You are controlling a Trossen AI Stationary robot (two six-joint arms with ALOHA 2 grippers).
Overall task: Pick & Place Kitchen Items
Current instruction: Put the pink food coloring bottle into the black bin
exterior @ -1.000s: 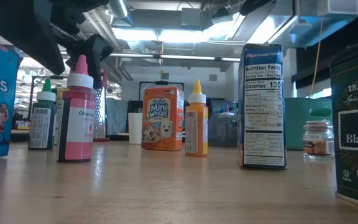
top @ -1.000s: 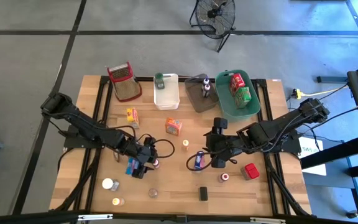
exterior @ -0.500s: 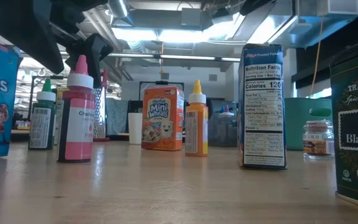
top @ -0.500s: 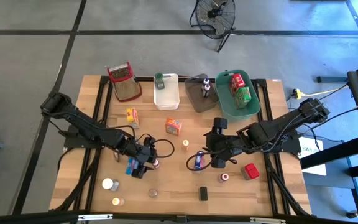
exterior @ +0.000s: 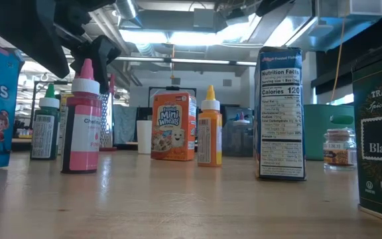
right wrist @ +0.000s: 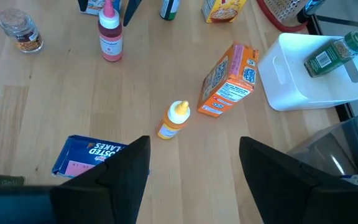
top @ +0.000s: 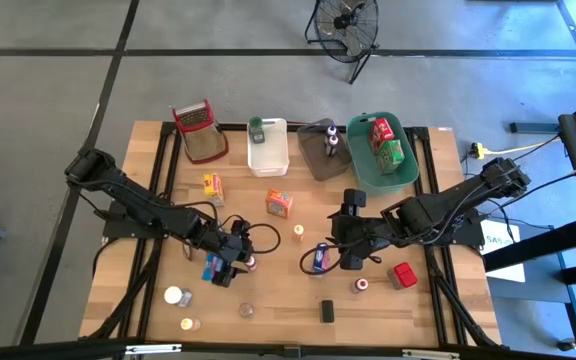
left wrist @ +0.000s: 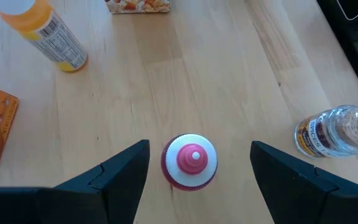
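The kitchen items stand scattered on the wooden table. My left gripper is open and low over a pink squeeze bottle with a white cap. One finger stands on either side of the bottle, apart from it. The bottle stands upright on its base. My right gripper is open above the table's middle with nothing between its fingers. A blue cereal box is just beside one finger. An orange squeeze bottle and an orange box stand farther off.
At the far edge stand a red-rimmed wire basket, a white bin holding a green-capped jar, a grey bin and a green bin with boxes. Small jars, a red box and a black tin stand near the front.
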